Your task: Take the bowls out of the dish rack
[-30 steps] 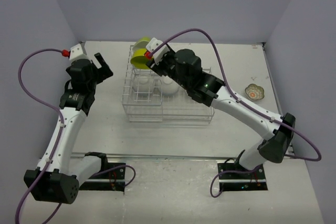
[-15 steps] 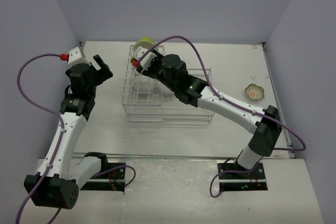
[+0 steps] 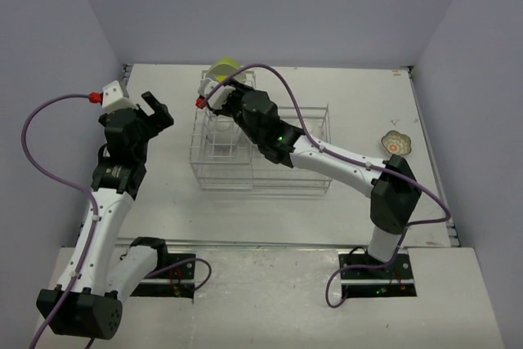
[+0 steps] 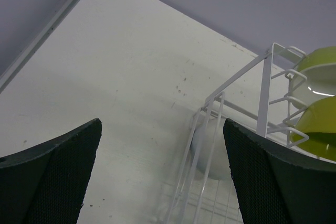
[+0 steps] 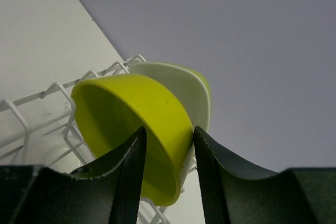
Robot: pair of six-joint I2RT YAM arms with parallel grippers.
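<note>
Jaws of the right gripper (image 5: 168,132), advanced over the last second, are now closing on the front lime-yellow bowl (image 5: 131,103) in the dish rack (image 3: 288,182) by the surface's (image 3: 163,202) far edge, before lifting; the left gripper (image 4: 161,124) hangs spread.

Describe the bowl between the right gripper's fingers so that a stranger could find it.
Start at the wire dish rack, at its taller slotted end far from the arm bases. Bowls stand on edge there; it is the front lime-yellow bowl, brighter than the paler bowl behind.
</note>
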